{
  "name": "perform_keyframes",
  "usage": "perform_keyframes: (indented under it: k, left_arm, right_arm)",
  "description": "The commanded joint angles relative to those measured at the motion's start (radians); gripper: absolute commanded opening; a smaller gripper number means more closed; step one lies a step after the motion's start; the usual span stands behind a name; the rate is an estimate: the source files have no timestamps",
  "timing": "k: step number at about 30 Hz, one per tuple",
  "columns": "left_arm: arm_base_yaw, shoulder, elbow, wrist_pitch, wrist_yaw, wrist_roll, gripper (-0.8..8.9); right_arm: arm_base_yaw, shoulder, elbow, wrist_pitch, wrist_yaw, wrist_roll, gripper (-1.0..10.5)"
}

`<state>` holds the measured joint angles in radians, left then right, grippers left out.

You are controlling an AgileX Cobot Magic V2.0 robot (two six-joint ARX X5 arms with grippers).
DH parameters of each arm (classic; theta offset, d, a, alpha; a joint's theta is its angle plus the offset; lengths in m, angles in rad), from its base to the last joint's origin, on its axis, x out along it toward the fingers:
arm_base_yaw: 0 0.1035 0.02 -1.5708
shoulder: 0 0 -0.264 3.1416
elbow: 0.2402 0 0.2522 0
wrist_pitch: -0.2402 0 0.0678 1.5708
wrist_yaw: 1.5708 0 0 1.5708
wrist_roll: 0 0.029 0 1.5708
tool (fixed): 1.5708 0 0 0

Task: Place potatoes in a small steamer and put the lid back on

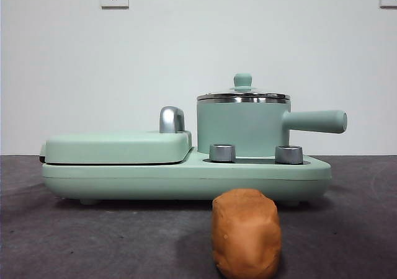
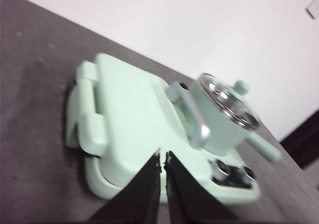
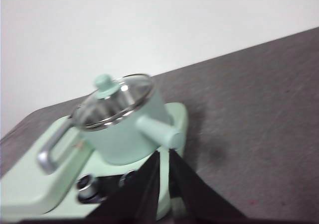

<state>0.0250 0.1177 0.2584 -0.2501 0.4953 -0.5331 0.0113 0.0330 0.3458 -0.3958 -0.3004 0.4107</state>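
Lid (image 1: pixel 243 96) sits on the steamer (image 1: pixel 243 129), far right on the green cooker (image 1: pixel 186 178); the potato (image 1: pixel 246 232) lies on the worktop (image 1: pixel 93 242) near the camera. Nothing started. Your left end effector (image 2: pixel 163 160) and right end effector (image 3: pixel 164 157) are both closed, empty, hovering. You'd lift the lid by its knob first. No readable writing.
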Motion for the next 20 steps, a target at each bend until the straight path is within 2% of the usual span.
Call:
perform_keyframes:
  k: [1,5,12,20]
  left_arm:
    - [-0.001,0.049,0.083,-0.04,0.051,0.002,0.17]
    - [-0.002,0.131,0.195,-0.1,0.12,0.013,0.17]
    - [-0.036,0.259,0.391,-0.198,0.237,0.079,0.19]
    - [-0.095,0.368,0.555,-0.317,0.239,0.208,0.29]
  right_arm:
    - [0.0,0.034,0.093,-0.058,-0.053,0.006,0.3]
    - [0.0,0.101,0.216,-0.158,-0.149,-0.016,0.3]
    - [0.0,0.235,0.386,-0.274,-0.302,-0.105,0.3]
    - [0.0,0.376,0.534,-0.422,-0.36,-0.254,0.3]
